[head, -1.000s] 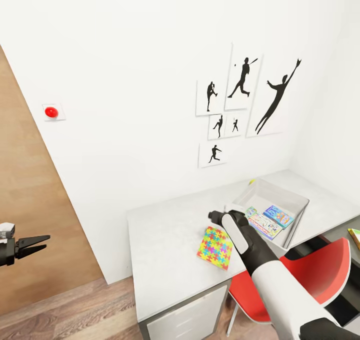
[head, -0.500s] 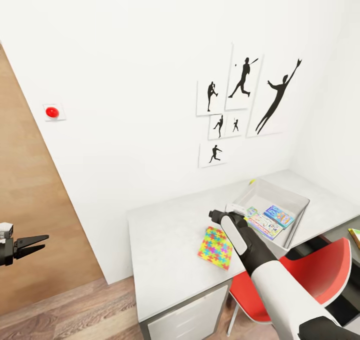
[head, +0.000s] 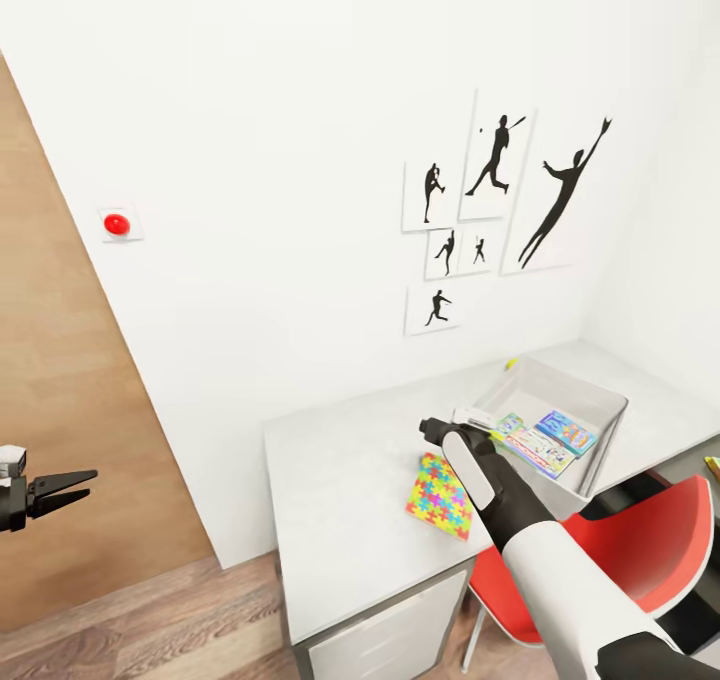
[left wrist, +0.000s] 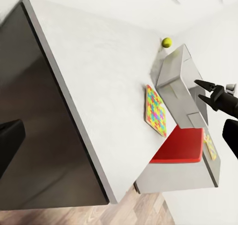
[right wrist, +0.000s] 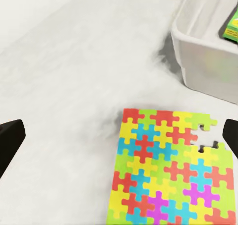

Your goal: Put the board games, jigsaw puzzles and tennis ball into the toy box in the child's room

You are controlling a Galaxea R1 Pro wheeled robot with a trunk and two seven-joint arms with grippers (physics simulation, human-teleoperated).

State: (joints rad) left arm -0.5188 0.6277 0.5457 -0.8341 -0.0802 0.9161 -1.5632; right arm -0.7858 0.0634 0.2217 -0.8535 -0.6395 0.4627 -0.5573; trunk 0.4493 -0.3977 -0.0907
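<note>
head view: grey table (head: 340,480) stands against the white wall, toy box (head: 600,400) on its far right part. inside the toy box lie two flat colourful boxes, read as board games (head: 548,440), side by side on the bottom. a jigsaw puzzle (head: 441,495) lies flat on the table top, just beside the toy box's near left corner, apart from it. tennis ball (head: 511,364) sits on the table behind the toy box, near the wall. red chair (head: 640,550) is drawn up at the table's front edge.

right gripper (head: 436,428) hangs over the table between the jigsaw puzzle and the toy box, forearm reaching in from lower right. right wrist view: fingertips (right wrist: 11,136) show at both edges of the frame, wide apart, nothing between them; the jigsaw puzzle (right wrist: 171,168) lies below and the toy box (right wrist: 198,61) wall is at the far side.

left gripper (head: 62,489) is held out well to the left of the table, in front of the wooden door (head: 60,390); fingers slightly spread, nothing in them. left wrist view: table (left wrist: 99,86), jigsaw puzzle (left wrist: 155,110), toy box (left wrist: 181,81), tennis ball (left wrist: 167,41), chair (left wrist: 181,145) and the right gripper (left wrist: 208,91) over the box edge.

wall carries black silhouette posters (head: 500,200) and a red button (head: 117,224).
</note>
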